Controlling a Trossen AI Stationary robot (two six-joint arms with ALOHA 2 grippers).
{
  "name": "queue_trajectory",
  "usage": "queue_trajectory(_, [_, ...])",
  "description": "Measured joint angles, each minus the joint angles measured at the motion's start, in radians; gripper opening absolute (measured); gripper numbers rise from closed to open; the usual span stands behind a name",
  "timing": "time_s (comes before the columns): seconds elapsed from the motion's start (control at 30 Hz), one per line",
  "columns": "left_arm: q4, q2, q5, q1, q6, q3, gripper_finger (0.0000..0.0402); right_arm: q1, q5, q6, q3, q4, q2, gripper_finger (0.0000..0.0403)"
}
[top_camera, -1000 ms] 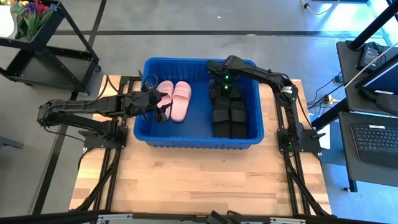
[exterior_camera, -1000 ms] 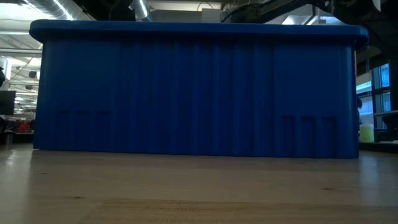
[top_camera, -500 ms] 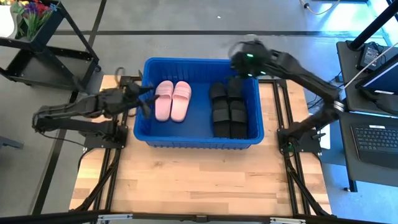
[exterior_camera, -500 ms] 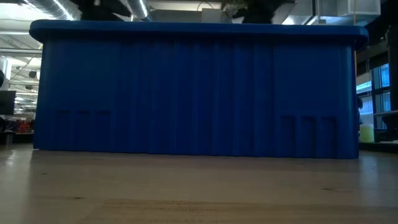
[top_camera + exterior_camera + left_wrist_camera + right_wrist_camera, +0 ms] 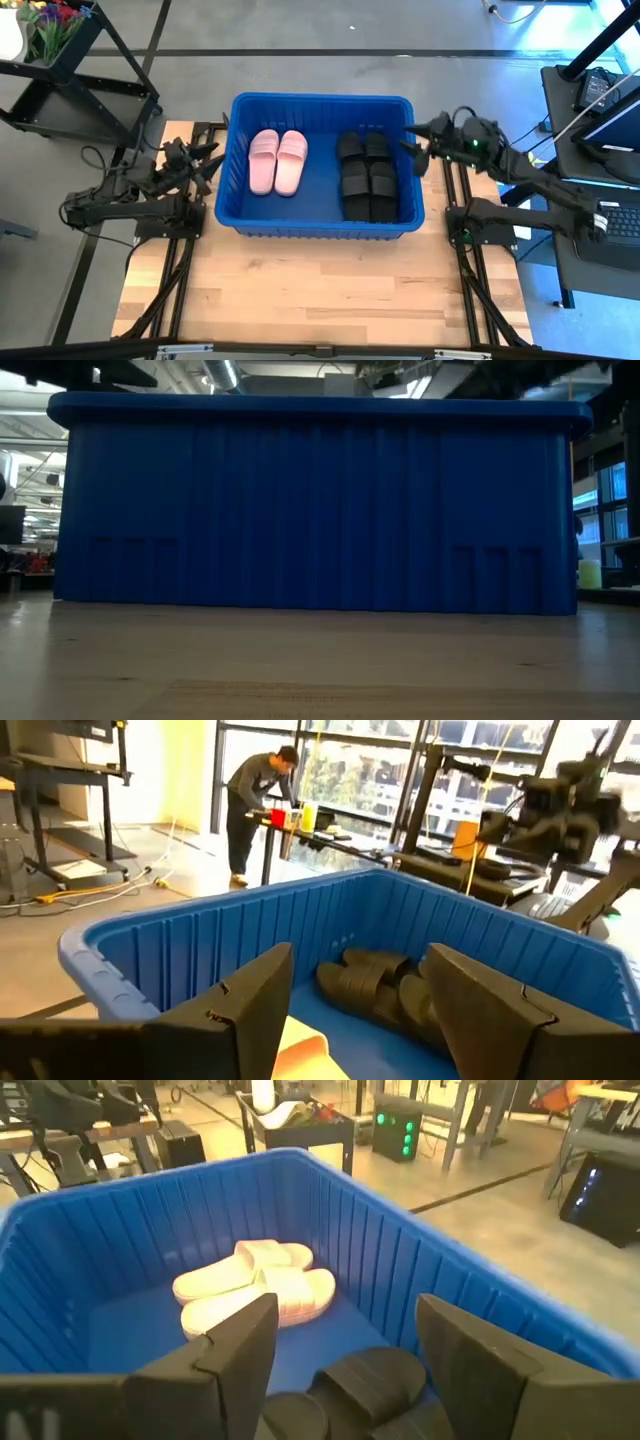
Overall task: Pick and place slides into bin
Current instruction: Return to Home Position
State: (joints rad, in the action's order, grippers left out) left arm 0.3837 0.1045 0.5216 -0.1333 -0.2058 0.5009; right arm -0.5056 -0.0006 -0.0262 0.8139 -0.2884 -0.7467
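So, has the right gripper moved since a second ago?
Yes. The right gripper was over the black slides inside the bin; it now sits outside the bin's right rim.

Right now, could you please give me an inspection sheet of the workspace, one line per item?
Surface: wooden table, bare planks toward the near edge.
Job's things: blue bin at the table's far middle; inside it, two pink slides side by side on the left and two black slides on the right.
Clutter: nothing seen.
Grippers: left gripper outside the bin's left wall, jaws open, empty; right gripper by the bin's right rim, jaws open, empty.
Cables: dark cables run along the table's left and right sides.
Surroundings: cart with flowers at far left; keyboard on a desk at right; a person at a distant table.
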Motion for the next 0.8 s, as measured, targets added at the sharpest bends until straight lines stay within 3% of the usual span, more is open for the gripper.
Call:
queue_trajectory(0.13, [0.014, -0.071, 0.015, 0.000, 0.003, -0.031, 0.0224, 0.000, 0.003, -0.022, -0.160, 0.120, 0.120, 0.0239])
queue_trajectory(0.33, [0.102, -0.102, 0.062, 0.000, -0.025, -0.044, 0.0224, -0.016, 0.115, -0.057, -0.339, 0.246, 0.268, 0.0239])
queue_trajectory(0.53, [0.134, -0.102, 0.126, 0.000, -0.021, -0.044, 0.0224, -0.043, 0.208, -0.070, -0.454, 0.247, 0.419, 0.0239])
queue_trajectory(0.8, [0.180, -0.102, 0.175, 0.000, 0.030, -0.044, 0.0224, -0.085, 0.219, 0.006, -0.578, 0.246, 0.632, 0.0239])
